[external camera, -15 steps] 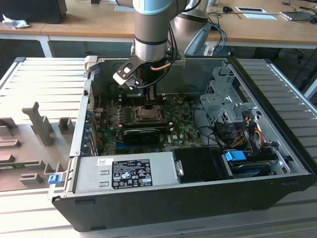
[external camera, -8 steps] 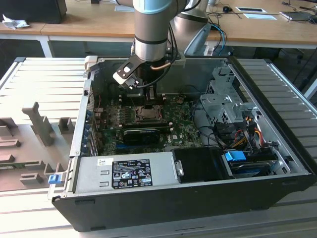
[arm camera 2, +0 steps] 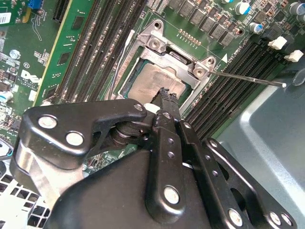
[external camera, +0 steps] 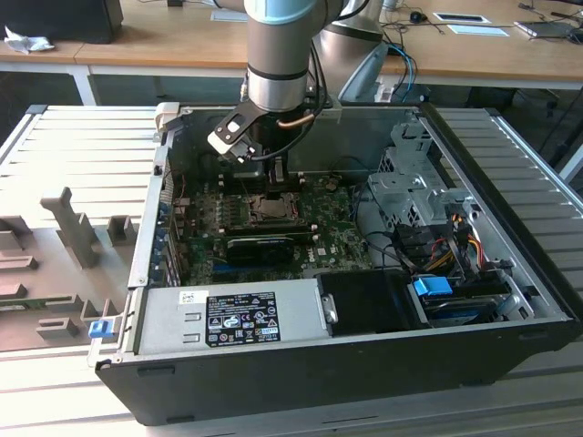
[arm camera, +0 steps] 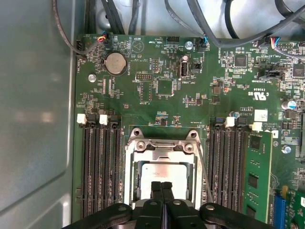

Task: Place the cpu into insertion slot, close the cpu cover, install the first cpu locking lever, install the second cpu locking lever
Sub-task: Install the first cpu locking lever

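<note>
The cpu (arm camera: 164,174) (arm camera 2: 155,83), a pale silvery square, lies in the insertion slot (arm camera: 131,183) (external camera: 273,206) on the green circuit board (arm camera: 162,71). The silver cpu cover (arm camera: 162,149) (arm camera 2: 178,57) lies flat around it, with the chip showing through its window. A thin locking lever (arm camera 2: 248,78) (arm camera: 206,171) runs along one side of the socket, and its free end stands out over the memory slots. My gripper (arm camera: 161,187) (arm camera 2: 165,94) (external camera: 276,177) hovers right over the chip. Its two fingers are shut together with nothing between them.
Black memory slots (arm camera: 100,162) (arm camera: 231,162) flank the socket on both sides. A long black card (external camera: 261,246) lies across the board in front of it. The grey case wall (arm camera: 33,119), the power supply (external camera: 228,317) and the drive cage with cables (external camera: 428,218) hem the board in.
</note>
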Robot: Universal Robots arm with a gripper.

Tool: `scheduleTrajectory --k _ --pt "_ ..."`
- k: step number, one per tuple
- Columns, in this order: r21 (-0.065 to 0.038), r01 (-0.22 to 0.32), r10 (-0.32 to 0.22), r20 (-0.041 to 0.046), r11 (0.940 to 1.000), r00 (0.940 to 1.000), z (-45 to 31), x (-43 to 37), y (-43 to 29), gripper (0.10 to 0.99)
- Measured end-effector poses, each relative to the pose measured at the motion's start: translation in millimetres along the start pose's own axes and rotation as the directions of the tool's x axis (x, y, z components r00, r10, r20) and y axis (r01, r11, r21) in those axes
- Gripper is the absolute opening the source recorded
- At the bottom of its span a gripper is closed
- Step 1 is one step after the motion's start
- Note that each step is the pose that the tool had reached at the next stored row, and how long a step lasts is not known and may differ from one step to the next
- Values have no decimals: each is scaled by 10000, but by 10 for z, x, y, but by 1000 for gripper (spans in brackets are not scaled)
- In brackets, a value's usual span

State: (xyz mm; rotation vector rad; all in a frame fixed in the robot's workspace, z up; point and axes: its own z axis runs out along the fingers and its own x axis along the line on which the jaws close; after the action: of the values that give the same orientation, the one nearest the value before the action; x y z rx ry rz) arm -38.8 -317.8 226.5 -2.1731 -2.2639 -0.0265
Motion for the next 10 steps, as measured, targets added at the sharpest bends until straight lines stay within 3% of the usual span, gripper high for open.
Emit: scheduleTrajectory --k 10 --pt "0 0 0 0 10000 10000 -11 0 0 106"
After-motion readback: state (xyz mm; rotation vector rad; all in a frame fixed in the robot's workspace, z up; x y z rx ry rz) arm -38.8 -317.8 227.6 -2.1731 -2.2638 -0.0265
